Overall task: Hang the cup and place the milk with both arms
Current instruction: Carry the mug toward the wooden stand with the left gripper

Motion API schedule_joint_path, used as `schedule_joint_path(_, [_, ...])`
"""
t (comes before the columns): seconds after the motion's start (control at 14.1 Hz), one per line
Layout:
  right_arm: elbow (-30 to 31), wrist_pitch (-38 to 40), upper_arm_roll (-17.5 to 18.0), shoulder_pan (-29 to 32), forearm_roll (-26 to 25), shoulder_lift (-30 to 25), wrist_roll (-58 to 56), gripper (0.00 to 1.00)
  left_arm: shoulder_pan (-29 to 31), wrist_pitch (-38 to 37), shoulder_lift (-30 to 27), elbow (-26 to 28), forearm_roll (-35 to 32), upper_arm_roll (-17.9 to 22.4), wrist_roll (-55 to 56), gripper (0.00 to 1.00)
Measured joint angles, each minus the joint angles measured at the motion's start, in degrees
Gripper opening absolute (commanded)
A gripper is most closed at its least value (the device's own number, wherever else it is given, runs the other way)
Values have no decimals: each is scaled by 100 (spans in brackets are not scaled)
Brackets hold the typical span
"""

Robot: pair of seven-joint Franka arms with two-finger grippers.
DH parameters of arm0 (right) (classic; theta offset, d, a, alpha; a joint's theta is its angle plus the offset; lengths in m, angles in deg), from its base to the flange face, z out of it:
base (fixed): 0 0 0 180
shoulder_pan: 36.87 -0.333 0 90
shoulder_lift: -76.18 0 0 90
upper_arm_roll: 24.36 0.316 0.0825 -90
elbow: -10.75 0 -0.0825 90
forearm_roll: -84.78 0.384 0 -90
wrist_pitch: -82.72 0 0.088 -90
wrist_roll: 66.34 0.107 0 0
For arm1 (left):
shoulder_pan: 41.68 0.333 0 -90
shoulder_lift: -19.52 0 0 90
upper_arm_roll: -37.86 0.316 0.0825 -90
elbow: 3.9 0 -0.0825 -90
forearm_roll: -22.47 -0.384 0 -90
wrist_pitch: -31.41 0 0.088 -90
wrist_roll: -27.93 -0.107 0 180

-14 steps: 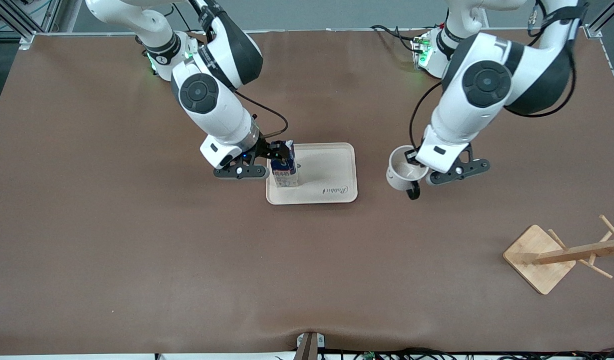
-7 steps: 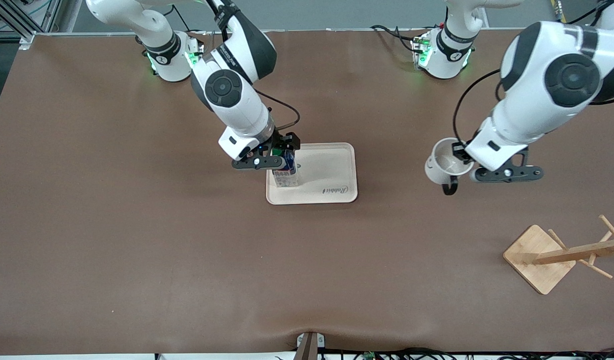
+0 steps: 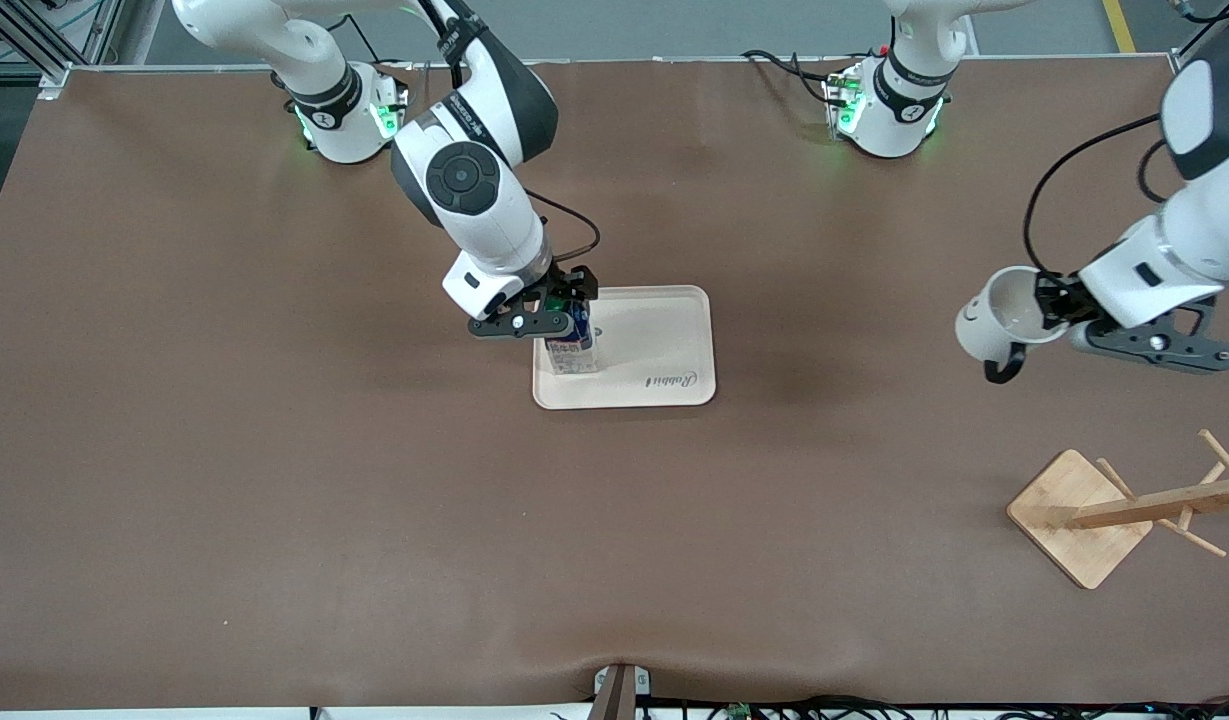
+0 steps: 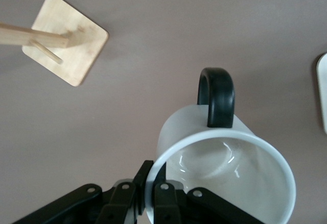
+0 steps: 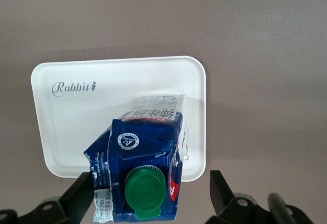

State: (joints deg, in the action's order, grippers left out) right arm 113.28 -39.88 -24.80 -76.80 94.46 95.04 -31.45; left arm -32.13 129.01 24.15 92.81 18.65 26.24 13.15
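Observation:
The milk (image 3: 571,350), a dark-blue carton with a green cap, stands upright on the white tray (image 3: 664,340), at the tray's end toward the right arm. My right gripper (image 3: 566,305) is just above it, open, with one finger on each side of the carton top (image 5: 143,163). One finger stands clear of the carton. My left gripper (image 3: 1046,305) is shut on the rim of the white cup (image 3: 994,320) and holds it tilted in the air over bare table, black handle (image 4: 217,96) hanging down. The jaws pinch the cup wall (image 4: 225,168).
A wooden cup rack (image 3: 1084,515) with pegs stands toward the left arm's end of the table, nearer to the front camera than the cup. It also shows in the left wrist view (image 4: 66,40). The tray bears the word "Rabbit" (image 5: 74,87).
My left arm has carried the cup toward the left arm's end of the table, closer to the rack. My right gripper has come down slightly, still open.

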Motion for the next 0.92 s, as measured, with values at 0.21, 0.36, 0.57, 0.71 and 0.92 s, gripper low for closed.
schedule_joint_path(0.21, [10,-43,1,-44,-1,3,78,100,265,1,2,-83,-181,2,-759,0])
schedule_joint_path(0.36, [10,-42,-4,-47,-1,3,85,100,301,7,25,-112,-534,2,-1119,0])
schedule_joint_path(0.57, [3,-41,-21,-46,-1,3,90,100,379,63,120,-211,-729,1,-1606,0])
schedule_joint_path(0.71, [-10,-41,-30,-46,-1,1,90,100,551,223,230,-271,-741,1,-2078,0])
schedule_joint_path(0.92, [-30,-41,-51,-44,-1,-6,90,100,844,424,515,-466,-741,5,-2625,0])
